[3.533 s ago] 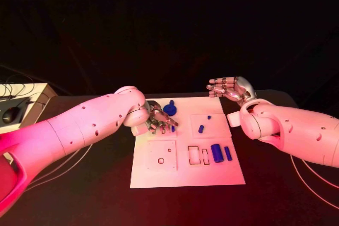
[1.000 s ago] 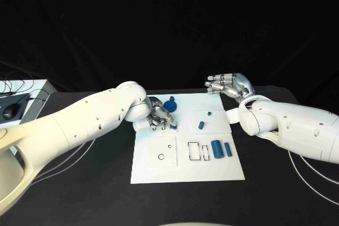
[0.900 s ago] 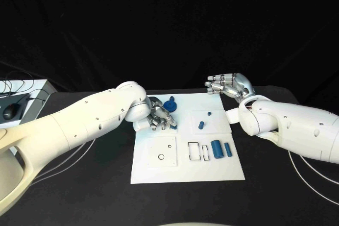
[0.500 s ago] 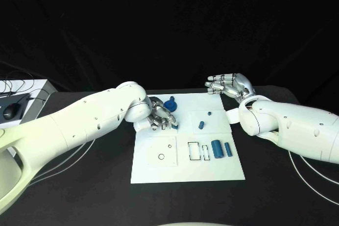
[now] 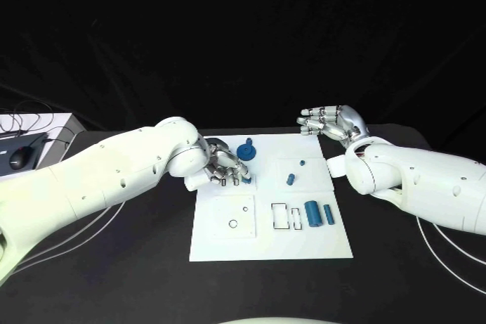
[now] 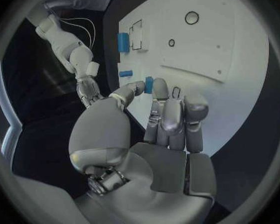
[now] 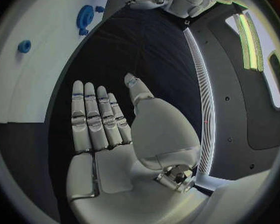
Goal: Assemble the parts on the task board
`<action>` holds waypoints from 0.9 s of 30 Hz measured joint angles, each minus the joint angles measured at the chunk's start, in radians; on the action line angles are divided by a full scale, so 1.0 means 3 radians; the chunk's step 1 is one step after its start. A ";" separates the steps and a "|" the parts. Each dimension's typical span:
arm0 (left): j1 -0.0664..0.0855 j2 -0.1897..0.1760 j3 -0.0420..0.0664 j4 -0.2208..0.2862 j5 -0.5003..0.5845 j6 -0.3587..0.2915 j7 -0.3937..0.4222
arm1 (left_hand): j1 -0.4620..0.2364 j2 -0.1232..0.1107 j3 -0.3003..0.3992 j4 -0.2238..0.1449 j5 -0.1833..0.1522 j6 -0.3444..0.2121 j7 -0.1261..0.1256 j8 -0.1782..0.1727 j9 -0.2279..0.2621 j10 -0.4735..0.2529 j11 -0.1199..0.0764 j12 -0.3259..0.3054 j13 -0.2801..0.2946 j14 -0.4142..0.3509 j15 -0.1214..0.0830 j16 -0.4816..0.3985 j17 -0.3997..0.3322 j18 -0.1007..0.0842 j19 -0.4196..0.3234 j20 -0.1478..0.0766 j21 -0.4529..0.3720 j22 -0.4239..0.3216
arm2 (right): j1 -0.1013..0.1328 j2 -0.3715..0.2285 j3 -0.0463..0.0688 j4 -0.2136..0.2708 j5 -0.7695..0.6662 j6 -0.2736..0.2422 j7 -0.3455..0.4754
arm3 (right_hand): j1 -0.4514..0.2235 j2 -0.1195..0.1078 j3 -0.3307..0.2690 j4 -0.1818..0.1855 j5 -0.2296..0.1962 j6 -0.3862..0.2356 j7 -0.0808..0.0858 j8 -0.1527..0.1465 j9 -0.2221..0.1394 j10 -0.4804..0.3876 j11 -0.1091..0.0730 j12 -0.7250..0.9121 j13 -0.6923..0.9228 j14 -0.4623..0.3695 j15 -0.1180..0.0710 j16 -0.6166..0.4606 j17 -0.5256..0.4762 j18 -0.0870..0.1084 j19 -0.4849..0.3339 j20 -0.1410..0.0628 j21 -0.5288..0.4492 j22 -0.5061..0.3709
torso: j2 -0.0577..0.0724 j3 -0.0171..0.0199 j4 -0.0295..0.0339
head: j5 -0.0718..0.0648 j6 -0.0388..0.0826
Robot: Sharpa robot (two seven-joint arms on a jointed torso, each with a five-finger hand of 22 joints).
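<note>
On the task board (image 5: 272,229), the left hand (image 5: 227,169) moves slowly, fingers together by a small blue part (image 5: 249,176), contact perhaps hidden; the right hand (image 5: 332,121) hangs spread.

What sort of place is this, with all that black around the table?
Probably a robotics lab or test booth: a black-draped table, a white task board with small blue parts, and a computer mouse with cables at the side.
</note>
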 measured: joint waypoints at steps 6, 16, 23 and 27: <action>0.0000 -0.0089 -0.0008 0.0113 -0.0066 -0.0143 0.0001 | 0.0030 -0.0038 0.0000 0.0000 0.0002 0.0025 0.0022 -0.0028 0.0025 0.0021 0.0011 -0.0033 0.0003 -0.0006 -0.0006 0.0017 -0.0025 -0.0013 0.0044 -0.0018 0.0016 0.0053 | -0.0007 -0.0007 0.0000 -0.0010 0.0000 0.0002 0.0000 | 0.0000 0.0000 0.0000 0.0000 0.0000 0.0000 0.0000 0.0000 0.0000 0.0000 0.0000 0.0000 0.0000 0.0000 0.0000 0.0000 0.0000 0.0000 0.0000 0.0000 0.0000 0.0000 | -0.0015 -0.0006 0.0009 | 0.0006 -0.0012; -0.0003 -0.0152 -0.0027 0.0194 -0.0342 -0.0353 -0.0010 | 0.0031 -0.0053 -0.0001 -0.0001 0.0101 0.0038 0.0024 -0.0057 0.0073 0.0034 0.0022 -0.0068 0.0042 0.0006 -0.0018 0.0029 -0.0048 -0.0027 0.0072 -0.0024 0.0016 0.0098 | -0.0016 -0.0015 0.0000 -0.0022 0.0000 0.0003 0.0001 | 0.0000 0.0000 0.0000 0.0000 0.0000 -0.0012 -0.0012 0.0000 0.0000 -0.0012 -0.0012 0.0000 0.0000 0.0000 0.0000 0.0000 0.0000 0.0000 0.0000 0.0000 0.0000 0.0000 | -0.0020 -0.0007 0.0010 | 0.0022 -0.0017; -0.0006 -0.0153 -0.0118 0.0203 -0.0472 -0.0426 -0.0039 | 0.0031 -0.0053 -0.0001 -0.0001 0.0101 0.0048 0.0034 -0.0076 0.0093 0.0048 0.0036 -0.0097 0.0062 0.0006 -0.0018 0.0052 -0.0057 -0.0051 0.0089 -0.0041 0.0016 0.0124 | -0.0019 -0.0019 0.0000 -0.0023 0.0000 0.0004 0.0002 | 0.0000 0.0000 0.0000 0.0000 0.0000 -0.0012 -0.0012 0.0000 0.0000 -0.0012 -0.0012 0.0000 0.0000 0.0000 0.0000 0.0000 0.0000 0.0000 0.0000 0.0000 0.0000 0.0000 | -0.0017 -0.0002 0.0010 | 0.0027 -0.0020; -0.0007 -0.0136 -0.0147 0.0198 -0.0515 -0.0454 -0.0054 | 0.0031 -0.0053 -0.0001 -0.0001 0.0101 0.0048 0.0034 -0.0077 0.0093 0.0047 0.0035 -0.0097 0.0077 0.0006 -0.0018 0.0052 -0.0057 -0.0051 0.0090 -0.0041 0.0016 0.0137 | -0.0020 -0.0020 0.0000 -0.0021 0.0000 0.0005 0.0002 | 0.0000 0.0000 0.0000 0.0000 0.0000 -0.0020 -0.0003 0.0000 0.0000 -0.0012 -0.0012 0.0000 0.0000 -0.0012 0.0012 0.0000 0.0000 0.0000 0.0000 0.0000 0.0000 0.0000 | -0.0014 0.0000 0.0007 | 0.0032 -0.0026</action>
